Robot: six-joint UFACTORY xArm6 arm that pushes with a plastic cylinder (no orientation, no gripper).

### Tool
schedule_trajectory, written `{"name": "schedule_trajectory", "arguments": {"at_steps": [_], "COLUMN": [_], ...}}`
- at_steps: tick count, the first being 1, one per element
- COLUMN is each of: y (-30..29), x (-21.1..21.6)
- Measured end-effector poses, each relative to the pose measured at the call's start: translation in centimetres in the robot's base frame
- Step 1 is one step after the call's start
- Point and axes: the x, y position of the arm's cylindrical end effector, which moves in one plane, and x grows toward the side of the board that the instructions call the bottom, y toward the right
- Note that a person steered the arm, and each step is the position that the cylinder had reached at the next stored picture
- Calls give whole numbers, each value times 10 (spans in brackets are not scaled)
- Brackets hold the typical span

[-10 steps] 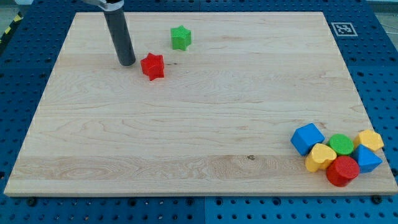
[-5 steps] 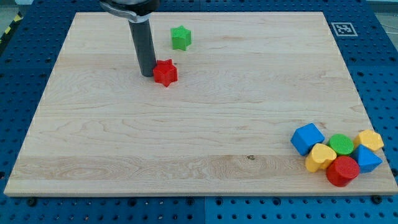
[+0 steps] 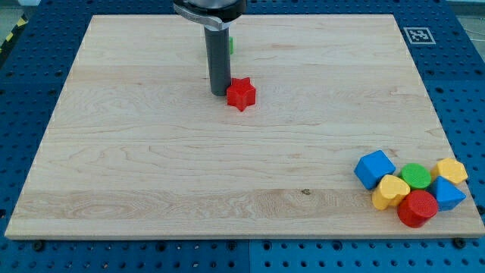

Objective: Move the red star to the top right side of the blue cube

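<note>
The red star (image 3: 241,94) lies on the wooden board (image 3: 151,167), above the middle. My tip (image 3: 220,92) touches the star's left side. The blue cube (image 3: 375,168) sits far off at the view's lower right, at the left end of a cluster of blocks. The star is well to the upper left of the cube.
Beside the blue cube lie a yellow heart (image 3: 391,191), a green cylinder (image 3: 414,175), a red cylinder-like block (image 3: 417,208), a second blue block (image 3: 448,195) and a yellow block (image 3: 452,170). A green star (image 3: 230,44) is mostly hidden behind my rod.
My tip has slid to the right and slightly down, pushing the red star the same way. The rod now covers most of the green star.
</note>
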Motion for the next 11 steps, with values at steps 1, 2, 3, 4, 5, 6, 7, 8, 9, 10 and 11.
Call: {"name": "schedule_trajectory", "arguments": {"at_steps": [1, 2, 3, 4, 5, 6, 7, 8, 9, 10, 11], "y": [2, 2, 2, 6, 18, 37, 68, 96, 124, 141, 141], "x": [0, -3, -13, -12, 12, 20, 20, 21, 21, 35, 44]}}
